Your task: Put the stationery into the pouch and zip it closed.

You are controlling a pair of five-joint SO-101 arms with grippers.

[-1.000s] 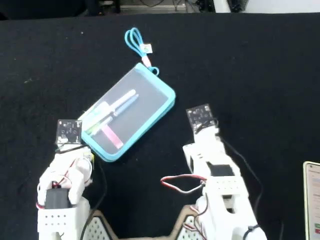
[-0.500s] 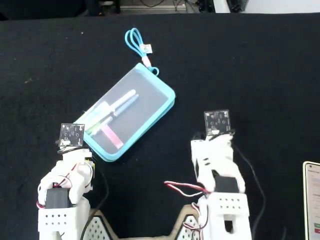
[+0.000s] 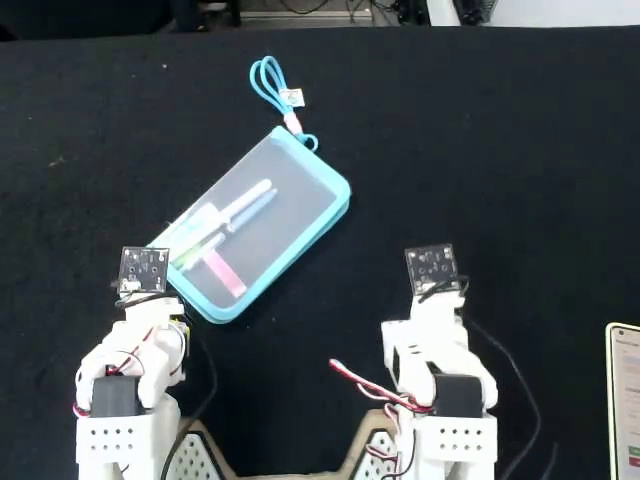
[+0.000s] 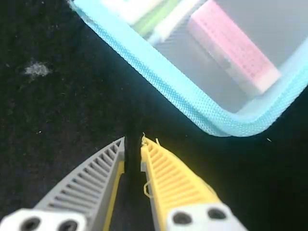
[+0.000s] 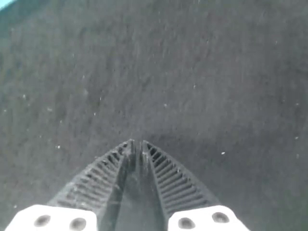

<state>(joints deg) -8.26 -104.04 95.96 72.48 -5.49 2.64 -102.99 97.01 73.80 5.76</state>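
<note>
We took this setting to be a robotics laboratory bench, not a home; the table (image 3: 520,130) was draped edge to edge in black cloth; two small white arms, the left arm (image 3: 130,385) and the right arm (image 3: 437,375), stood side by side on a cut wooden base plate (image 3: 205,458); their housings were perforated plastic, with red and white wires (image 3: 365,375) running loose outside; a bare circuit board (image 3: 145,270) sat on each wrist; the left gripper (image 4: 133,139) had ribbed fingers (image 4: 168,178), one grey, one yellow; dark cables (image 3: 380,10) lay beyond the far table edge; a phone with its screen lit lay at the right-hand edge.
</note>
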